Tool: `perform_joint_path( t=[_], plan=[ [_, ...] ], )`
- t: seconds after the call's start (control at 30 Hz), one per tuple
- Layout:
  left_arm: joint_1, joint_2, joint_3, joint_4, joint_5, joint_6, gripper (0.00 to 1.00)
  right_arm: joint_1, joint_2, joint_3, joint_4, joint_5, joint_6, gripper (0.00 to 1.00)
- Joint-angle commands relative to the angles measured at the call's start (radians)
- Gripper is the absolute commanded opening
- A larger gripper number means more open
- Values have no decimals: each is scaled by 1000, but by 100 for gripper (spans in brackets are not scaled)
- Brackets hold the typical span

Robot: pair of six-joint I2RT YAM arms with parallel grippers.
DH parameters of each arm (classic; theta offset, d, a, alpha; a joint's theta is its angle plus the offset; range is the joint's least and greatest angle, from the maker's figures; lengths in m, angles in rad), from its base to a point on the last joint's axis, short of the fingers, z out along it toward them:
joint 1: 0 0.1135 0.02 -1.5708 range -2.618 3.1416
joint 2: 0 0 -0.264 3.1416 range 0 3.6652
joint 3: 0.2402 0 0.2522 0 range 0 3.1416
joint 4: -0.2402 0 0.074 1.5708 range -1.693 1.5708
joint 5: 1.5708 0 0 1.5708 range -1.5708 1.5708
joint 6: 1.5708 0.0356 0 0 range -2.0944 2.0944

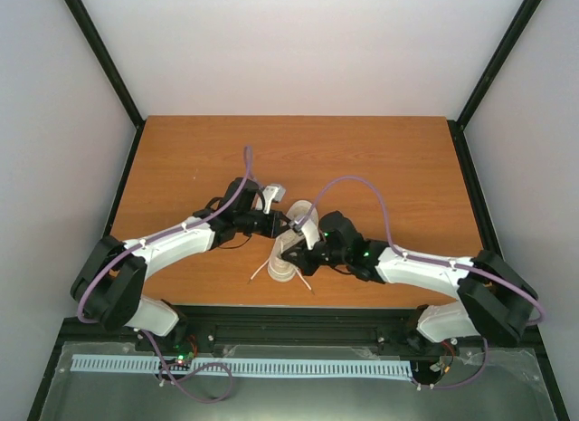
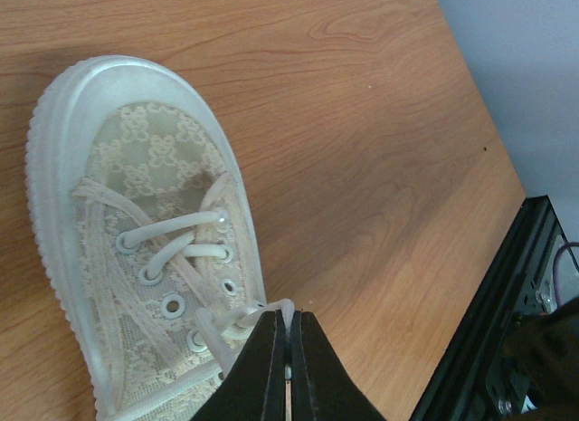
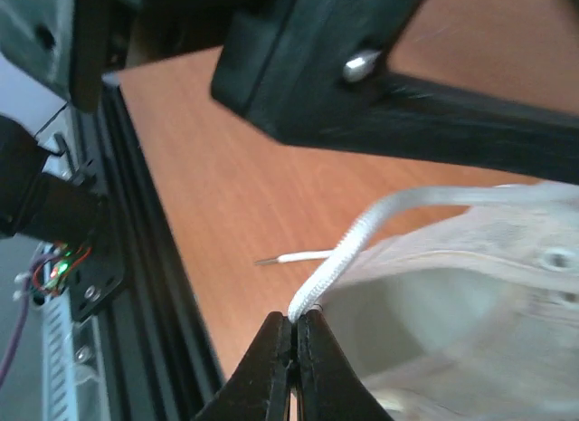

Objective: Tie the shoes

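Observation:
The cream-beige sneaker (image 1: 298,224) lies on the wooden table (image 1: 380,167) between my two arms, toe pointing away. In the left wrist view the sneaker (image 2: 136,195) shows its lace-patterned toe and eyelets. My left gripper (image 2: 289,320) is shut on a bend of the white lace (image 2: 271,309) beside the lower eyelets. My right gripper (image 3: 296,318) is shut on the other white lace (image 3: 362,240), which runs up and over the shoe's opening (image 3: 434,303). In the top view the left gripper (image 1: 279,227) and the right gripper (image 1: 295,246) meet over the shoe.
Two loose lace ends lie on the wood near the front edge, by the heel. The black frame rail (image 1: 298,314) runs along the near edge. The left arm's black body (image 3: 380,68) hangs close above the right gripper.

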Motion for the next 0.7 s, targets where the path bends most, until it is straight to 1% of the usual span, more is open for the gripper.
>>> perform_joint_path(
  t=[0.0, 0.07, 0.23, 0.33, 0.5, 0.67],
  plan=[
    [8, -43, 41, -12, 61, 56, 1, 48, 80, 65, -70, -94, -20, 3],
    [8, -71, 21, 5, 75, 56, 1, 52, 101, 69, -90, -84, -3, 3],
    [8, -124, -26, 0, 103, 44, 1, 45, 116, 75, -204, 56, 78, 3],
    [5, -158, -89, 20, 120, 13, 1, 24, 120, 73, -244, 88, 124, 3],
    [3, -197, -182, 30, 122, -20, 1, -45, 110, 65, -266, 124, 184, 3],
    [3, -207, -213, 11, 117, -18, 1, -121, 118, 82, -264, 148, 204, 3]
  ],
)
